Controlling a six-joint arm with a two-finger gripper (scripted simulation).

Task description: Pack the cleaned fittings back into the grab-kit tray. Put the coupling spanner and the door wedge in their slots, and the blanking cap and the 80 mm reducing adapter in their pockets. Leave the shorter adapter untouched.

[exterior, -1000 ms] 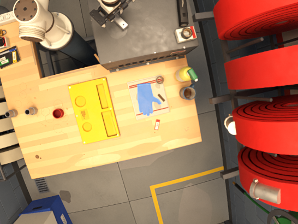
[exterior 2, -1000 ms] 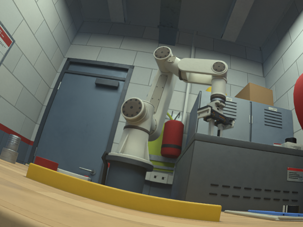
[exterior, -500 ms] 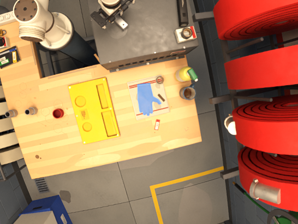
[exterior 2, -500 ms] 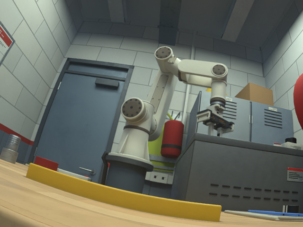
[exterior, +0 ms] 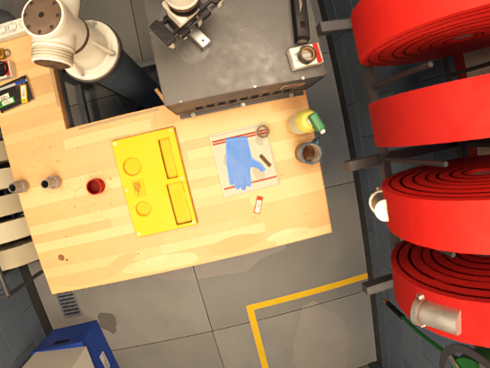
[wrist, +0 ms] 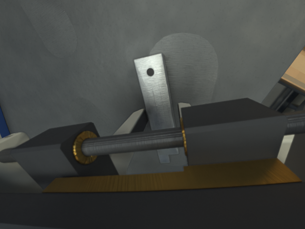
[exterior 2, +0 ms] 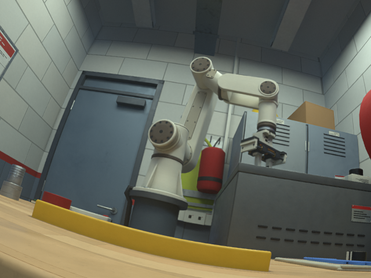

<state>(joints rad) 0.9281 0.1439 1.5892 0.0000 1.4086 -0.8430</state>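
On top of the grey cabinet (exterior: 233, 54) behind the bench lies the flat steel coupling spanner (wrist: 155, 98). My gripper (wrist: 161, 115) is down over it, fingers open on either side of the bar, holding nothing. The yellow grab-kit tray (exterior: 154, 180) lies on the wooden bench, with two long slots and two round pockets. The red blanking cap (exterior: 95, 186) sits left of the tray. Two grey adapters (exterior: 51, 182) (exterior: 18, 186) stand further left, near the bench edge. I cannot pick out the door wedge.
Red hose reels (exterior: 430, 134) fill the right side. A cloth with a blue glove (exterior: 240, 161) lies right of the tray, with a mug (exterior: 308, 153) and a bottle (exterior: 307, 122) beyond. A button box (exterior: 305, 55) sits on the cabinet's right corner.
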